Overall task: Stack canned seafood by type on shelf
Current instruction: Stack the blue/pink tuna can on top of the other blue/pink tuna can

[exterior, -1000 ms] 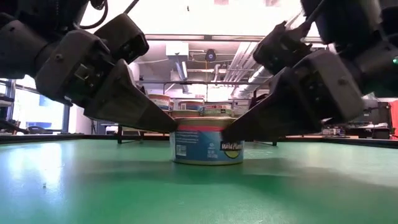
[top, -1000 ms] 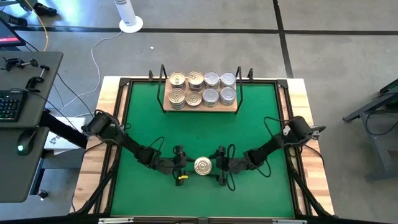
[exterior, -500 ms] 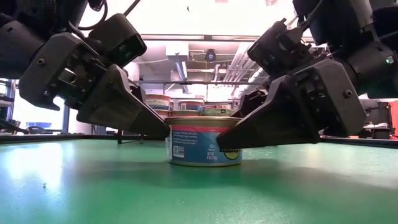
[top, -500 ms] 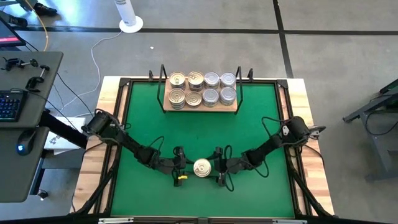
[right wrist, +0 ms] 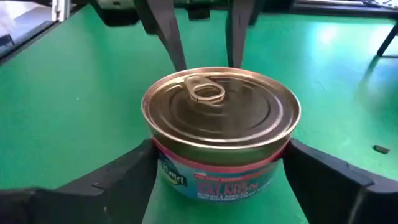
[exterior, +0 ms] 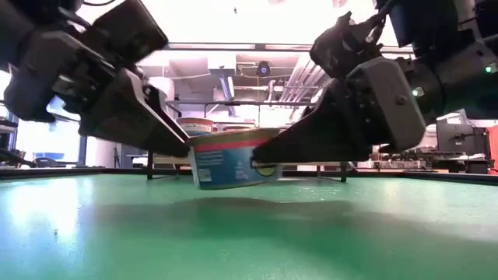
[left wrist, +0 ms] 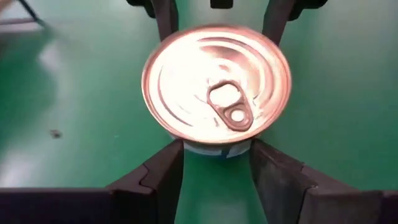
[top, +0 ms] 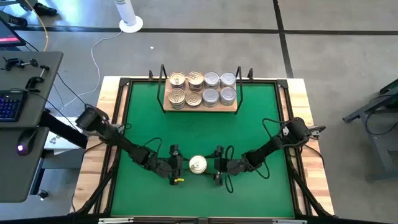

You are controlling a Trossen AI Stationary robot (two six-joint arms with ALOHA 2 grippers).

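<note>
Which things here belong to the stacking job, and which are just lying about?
Job: the lifted, tilted can between the left gripper and right gripper; the cans stacked on the shelf.

Lying about: keyboard, mouse, white post base, cables.

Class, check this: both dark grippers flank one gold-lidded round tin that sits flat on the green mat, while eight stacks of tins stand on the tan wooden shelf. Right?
Not quite. The gold-lidded round tin is not flat on the green mat: the low view shows it tilted and lifted clear. Otherwise right: the left gripper and right gripper flank it, and eight stacks stand on the tan wooden shelf.
</note>
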